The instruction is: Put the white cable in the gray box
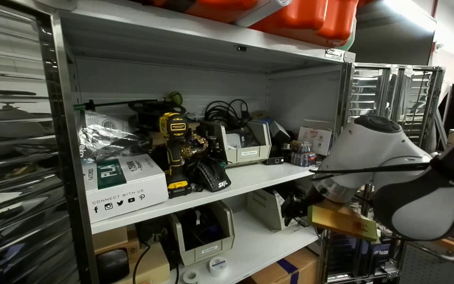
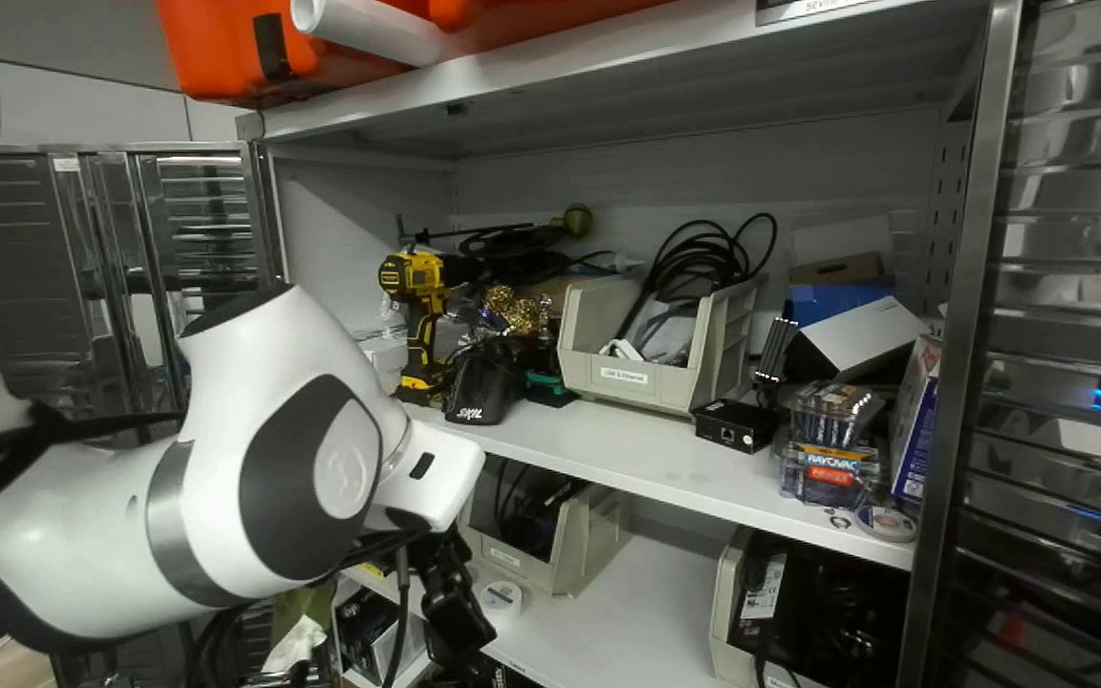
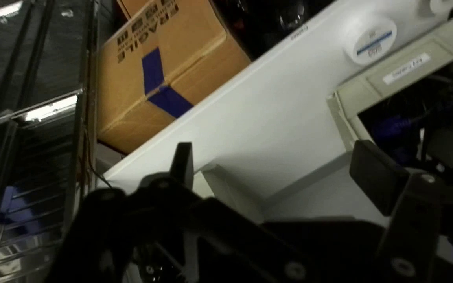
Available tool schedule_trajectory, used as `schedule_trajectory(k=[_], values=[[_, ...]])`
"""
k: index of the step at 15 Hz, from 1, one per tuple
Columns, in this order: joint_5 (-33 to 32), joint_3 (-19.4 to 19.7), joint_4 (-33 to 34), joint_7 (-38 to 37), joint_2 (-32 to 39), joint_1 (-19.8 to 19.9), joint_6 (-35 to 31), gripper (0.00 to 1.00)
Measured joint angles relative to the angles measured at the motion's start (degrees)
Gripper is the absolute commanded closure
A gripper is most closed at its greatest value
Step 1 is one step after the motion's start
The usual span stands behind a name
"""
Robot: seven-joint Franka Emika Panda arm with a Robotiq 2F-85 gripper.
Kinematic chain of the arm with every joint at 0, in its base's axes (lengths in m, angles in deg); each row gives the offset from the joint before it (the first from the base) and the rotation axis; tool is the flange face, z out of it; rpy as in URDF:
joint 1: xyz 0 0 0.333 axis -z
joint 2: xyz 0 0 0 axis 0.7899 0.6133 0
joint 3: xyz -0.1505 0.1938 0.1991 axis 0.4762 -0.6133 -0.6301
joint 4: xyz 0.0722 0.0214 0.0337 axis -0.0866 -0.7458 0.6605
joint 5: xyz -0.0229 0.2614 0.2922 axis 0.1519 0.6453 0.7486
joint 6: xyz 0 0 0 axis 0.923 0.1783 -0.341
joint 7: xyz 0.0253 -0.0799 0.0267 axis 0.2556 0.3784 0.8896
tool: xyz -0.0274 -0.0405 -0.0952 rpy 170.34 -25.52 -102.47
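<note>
White cable (image 2: 620, 351): we take it for the small white piece in an exterior view, plain and bright against darker contents, with only a short, bent part in sight.
Cable place: it sits inside the upper gray box (image 2: 641, 392), close behind the labelled front wall.
Cable direction: the part we see seems to slope down toward the right of that view; where its ends point, we cannot tell.
Cable long axis: too little shows for us to settle the line of the whole length.
Box contents: black cables (image 2: 703, 263) loop above the rim, and a pale item (image 2: 662, 330) lies near the white cable.
Gripper (image 3: 275, 169): in the wrist view we see its fingers (image 3: 376, 177) spread well apart, the lower shelf (image 3: 281, 114) showing between them; in both exterior views it hangs below the level of the upper shelf (image 2: 636, 447), well apart from the white cable.
Lower shelf: two more gray boxes (image 1: 207, 252) hold dark items, and a white roll (image 3: 372, 40) lies just beside the front of one.
Drill (image 1: 175, 152): yellow and black, it stands upright on the upper shelf, left of the upper gray box in both exterior views.
Black device (image 2: 735, 423): small, with a port on its face, it rests just beside the upper gray box.
</note>
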Motion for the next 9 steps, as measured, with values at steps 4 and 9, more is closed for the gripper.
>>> schedule_trajectory(k=[4,9], values=[[19.57,1.48,-0.87,17.19,-2.1,-9.92,15.68,0.0],[26.75,2.43,0.07,26.28,-5.76,-13.16,25.72,0.0]])
